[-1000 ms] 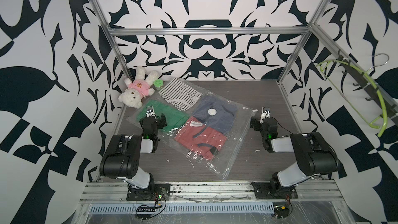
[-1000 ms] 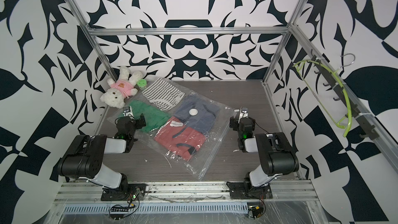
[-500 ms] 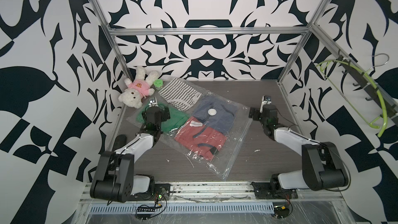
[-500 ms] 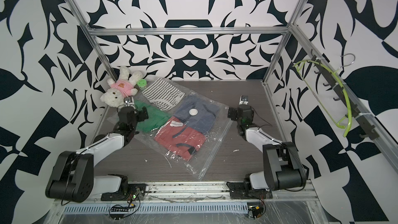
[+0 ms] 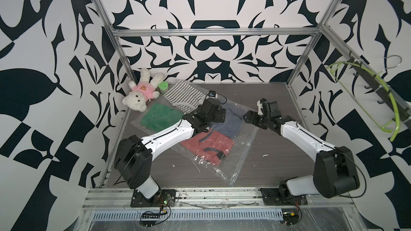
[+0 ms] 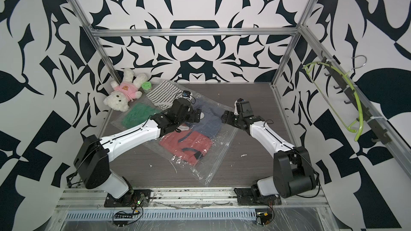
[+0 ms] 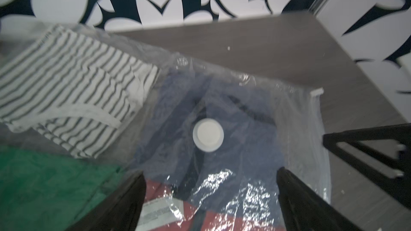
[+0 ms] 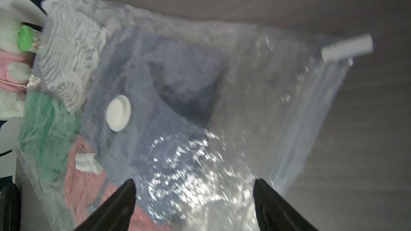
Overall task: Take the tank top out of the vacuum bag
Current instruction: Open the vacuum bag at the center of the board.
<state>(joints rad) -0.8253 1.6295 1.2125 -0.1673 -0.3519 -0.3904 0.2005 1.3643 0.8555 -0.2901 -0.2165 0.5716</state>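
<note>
The clear vacuum bag (image 5: 230,170) lies flat on the table and holds striped (image 5: 184,95), green (image 5: 161,116), blue (image 5: 231,123) and red (image 5: 209,147) garments. I cannot tell which of them is the tank top. My left gripper (image 7: 210,172) hovers open above the bag's middle, close to the round white valve (image 7: 208,134), and shows in both top views (image 5: 216,115) (image 6: 195,116). My right gripper (image 8: 194,181) is open over the bag's right edge (image 5: 248,117), near the zip seal and its white slider (image 8: 347,47). Neither gripper holds anything.
A white teddy bear in a pink shirt (image 5: 140,93) and a green-lidded jar (image 5: 164,85) sit in the back left corner by the bag. A green hanger (image 5: 378,98) hangs on the right wall rack. Small white scraps (image 5: 264,155) lie on the table.
Both arms have stretched forward from their folded poses near the front. The left gripper has come over the bag's middle, and the right gripper has reached the bag's right edge.
</note>
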